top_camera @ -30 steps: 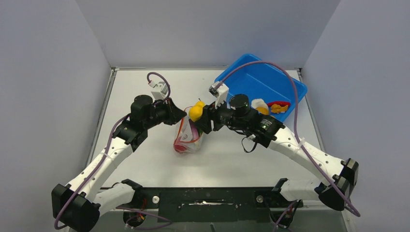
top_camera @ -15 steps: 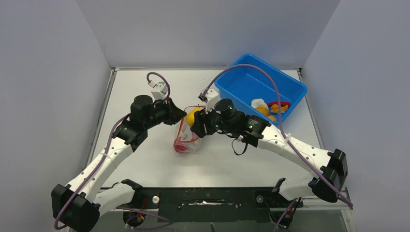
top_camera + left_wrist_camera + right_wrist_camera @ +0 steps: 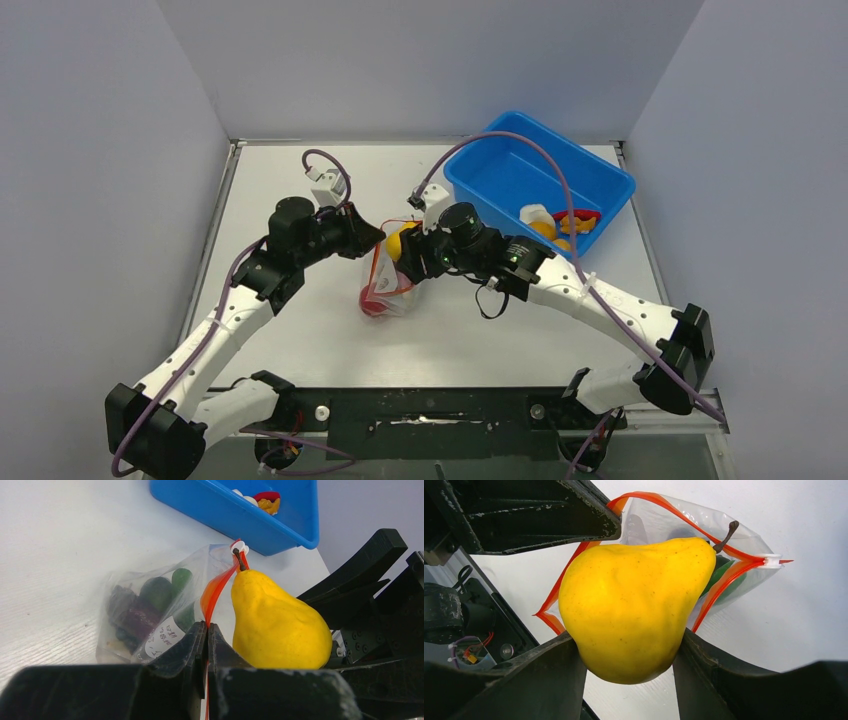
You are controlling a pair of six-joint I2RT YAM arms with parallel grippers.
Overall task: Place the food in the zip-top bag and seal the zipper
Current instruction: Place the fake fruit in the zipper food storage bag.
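Near the middle of the bench [image 3: 300,340], a little toward its left edge, the zip-top bag [image 3: 385,290] is held with its mouth facing up, and one yellow pear [image 3: 402,240] sits right at that mouth. Over the last second the pear has been lowered a little toward the opening. From the right wrist it appears stem-first between the two runs of the zipper [image 3: 719,590], so the insertion seems about to start rather than be finished.

The right gripper [image 3: 415,255] has its jaws spread wide around the pear's fat end, gripping it on both sides. The left gripper [image 3: 206,630] has not shifted. Its jaws are pressed fully together on one run of the zipper, lifting that lip so the mouth gapes. The white slider [image 3: 240,546] is parked at the zipper's end.

By count there is one bag, one pear and one slider. Through the crinkled plastic I make out two, maybe three, green pieces, one purple and something dark, though the film blurs them. At the far right corner stands one blue tub [image 3: 625,185] holding what looks like about five pieces, white, orange and red.
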